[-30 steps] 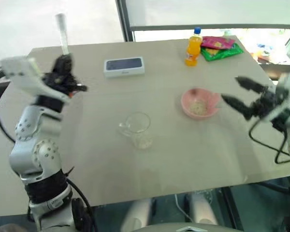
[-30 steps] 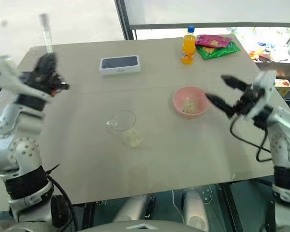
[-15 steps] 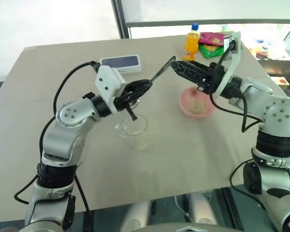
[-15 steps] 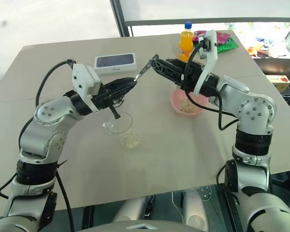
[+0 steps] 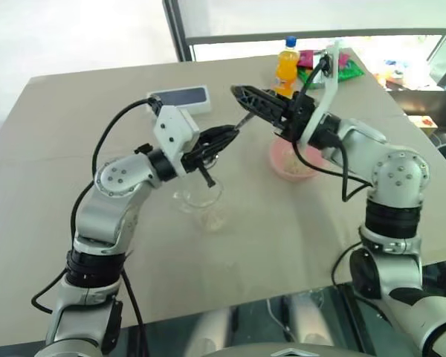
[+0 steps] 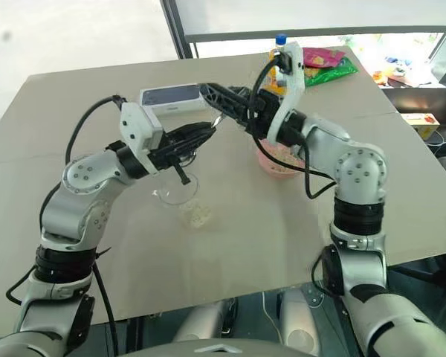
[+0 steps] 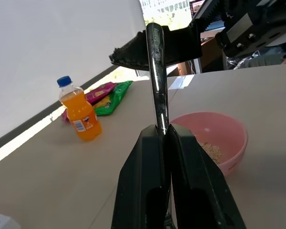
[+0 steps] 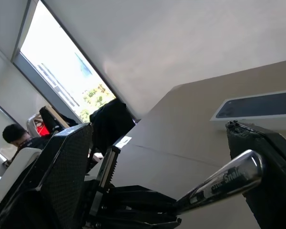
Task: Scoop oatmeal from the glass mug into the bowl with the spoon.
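My left gripper (image 5: 224,134) is shut on the handle of the silver spoon (image 7: 157,81), held in the air above the glass mug (image 5: 199,198). The handle slants up toward my right gripper (image 5: 242,103), which is open with its two fingers either side of the handle's end. In the right wrist view the handle (image 8: 224,181) lies close to one finger (image 8: 269,157), apart from the other. The spoon's oval end is hidden. Oatmeal (image 6: 198,216) lies in the bottom of the mug. The pink bowl (image 7: 229,138) with some oatmeal stands behind, partly covered by my right arm.
An orange drink bottle (image 5: 285,68) and bright snack packets (image 5: 351,68) stand at the table's far edge. A flat white box with a dark top (image 5: 181,97) lies at the back behind my left arm. The table's near half (image 5: 267,253) is bare.
Both arms swung in from the table's sides to meet over the middle. The left gripper lowered the spoon from upright to a slant, and the open right gripper came left around its handle's end.
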Tool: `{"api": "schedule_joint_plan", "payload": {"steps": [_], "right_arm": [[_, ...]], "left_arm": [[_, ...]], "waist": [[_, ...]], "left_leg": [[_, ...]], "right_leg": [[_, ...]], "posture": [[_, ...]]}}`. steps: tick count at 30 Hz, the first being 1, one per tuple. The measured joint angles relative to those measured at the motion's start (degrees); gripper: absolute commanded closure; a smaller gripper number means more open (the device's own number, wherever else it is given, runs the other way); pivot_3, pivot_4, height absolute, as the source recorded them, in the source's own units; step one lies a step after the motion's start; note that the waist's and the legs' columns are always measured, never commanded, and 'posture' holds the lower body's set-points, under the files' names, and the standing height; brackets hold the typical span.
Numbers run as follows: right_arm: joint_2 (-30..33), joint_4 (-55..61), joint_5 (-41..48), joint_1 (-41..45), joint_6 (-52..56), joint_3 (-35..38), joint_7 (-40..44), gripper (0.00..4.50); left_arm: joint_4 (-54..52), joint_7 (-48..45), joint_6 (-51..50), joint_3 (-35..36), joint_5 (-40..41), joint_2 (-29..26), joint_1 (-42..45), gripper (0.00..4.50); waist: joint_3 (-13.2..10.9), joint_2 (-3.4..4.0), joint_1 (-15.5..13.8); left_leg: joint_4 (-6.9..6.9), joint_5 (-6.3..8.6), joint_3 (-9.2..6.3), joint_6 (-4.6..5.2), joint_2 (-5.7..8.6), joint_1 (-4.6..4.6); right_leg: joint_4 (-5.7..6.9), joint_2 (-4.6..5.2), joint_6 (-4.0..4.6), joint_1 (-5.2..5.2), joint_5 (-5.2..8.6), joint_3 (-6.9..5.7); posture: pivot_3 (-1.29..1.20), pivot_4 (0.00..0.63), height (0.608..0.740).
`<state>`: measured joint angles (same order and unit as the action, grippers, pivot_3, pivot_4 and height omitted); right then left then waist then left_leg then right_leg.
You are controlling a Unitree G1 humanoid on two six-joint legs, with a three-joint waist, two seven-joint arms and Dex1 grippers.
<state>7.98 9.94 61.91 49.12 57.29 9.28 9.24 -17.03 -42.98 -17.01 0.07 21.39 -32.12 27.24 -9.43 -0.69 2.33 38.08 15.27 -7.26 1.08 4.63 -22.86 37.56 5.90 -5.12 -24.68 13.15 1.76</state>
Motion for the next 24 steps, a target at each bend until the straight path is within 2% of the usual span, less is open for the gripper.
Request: {"api": "schedule_joint_plan", "payload": {"steps": [2, 3, 4, 5, 9, 10, 24], "right_arm": [[-0.6, 0.0, -0.7, 0.0, -0.9, 0.0, -0.9, 1.23], [-0.7, 0.0, -1.2, 0.0, -1.4, 0.0, -1.0, 1.83], [-0.7, 0.0, -1.2, 0.0, -1.4, 0.0, -1.0, 1.94], [-0.7, 0.0, -1.3, 0.0, -1.5, 0.0, -1.0, 2.50], [-0.7, 0.0, -2.3, 0.0, -1.6, -0.5, -1.2, 4.24], [-0.7, -0.1, -2.5, 0.0, -1.6, -0.4, -1.3, 4.42], [-1.7, -0.4, -4.4, -0.1, -2.0, -0.5, -1.3, 4.42]], "left_arm": [[0.2, 0.1, 0.2, 0.0, -0.2, 0.2, 0.0, 4.50], [0.3, 0.3, 0.5, 0.0, -0.4, 0.4, 0.0, 4.50], [0.3, 0.3, 0.6, 0.0, -0.5, 0.4, 0.0, 4.50], [0.3, 0.4, 0.7, 0.0, -0.6, 0.4, 0.0, 4.50], [0.4, 0.9, 0.8, 0.1, -0.9, 1.0, 0.0, 4.50], [0.3, 0.8, 0.9, 0.0, -0.9, 1.0, 0.0, 4.50], [0.4, 0.9, -2.0, 0.6, 0.9, 2.7, 0.0, 4.50]], "waist": [[0.0, 0.01, 0.0], [0.0, 0.01, 0.0], [0.0, 0.01, 0.0], [0.0, 0.01, 0.0], [0.0, 0.01, 0.0], [0.0, 0.01, 0.0], [0.0, 0.02, 0.1]], "left_leg": [[0.11, 0.00, 0.00, 0.00, 0.01, 0.00], [0.16, 0.00, 0.00, 0.00, 0.02, 0.00], [0.18, 0.00, 0.01, 0.00, 0.02, 0.00], [0.20, 0.00, 0.01, 0.01, 0.02, 0.00], [0.21, 0.00, 0.00, 0.00, 0.02, 0.01], [0.21, 0.00, 0.01, 0.01, 0.03, 0.01], [0.21, 0.00, 0.03, 0.01, 0.03, 0.01]], "right_leg": [[0.12, 0.00, 0.00, 0.00, 0.00, 0.02], [0.17, 0.00, 0.00, 0.00, 0.00, 0.02], [0.20, 0.00, 0.00, 0.00, 0.00, 0.02], [0.22, 0.00, 0.00, 0.00, 0.00, 0.03], [0.25, 0.00, 0.00, -0.01, 0.00, 0.03], [0.24, 0.00, 0.00, -0.01, 0.00, 0.03], [0.25, 0.00, 0.00, -0.02, 0.00, 0.07]], "posture": [[0.00, 0.150, 0.740], [0.00, 0.150, 0.740], [0.00, 0.150, 0.740], [0.00, 0.150, 0.740], [0.00, 0.150, 0.740], [0.00, 0.150, 0.740], [0.00, 0.150, 0.740]]}}
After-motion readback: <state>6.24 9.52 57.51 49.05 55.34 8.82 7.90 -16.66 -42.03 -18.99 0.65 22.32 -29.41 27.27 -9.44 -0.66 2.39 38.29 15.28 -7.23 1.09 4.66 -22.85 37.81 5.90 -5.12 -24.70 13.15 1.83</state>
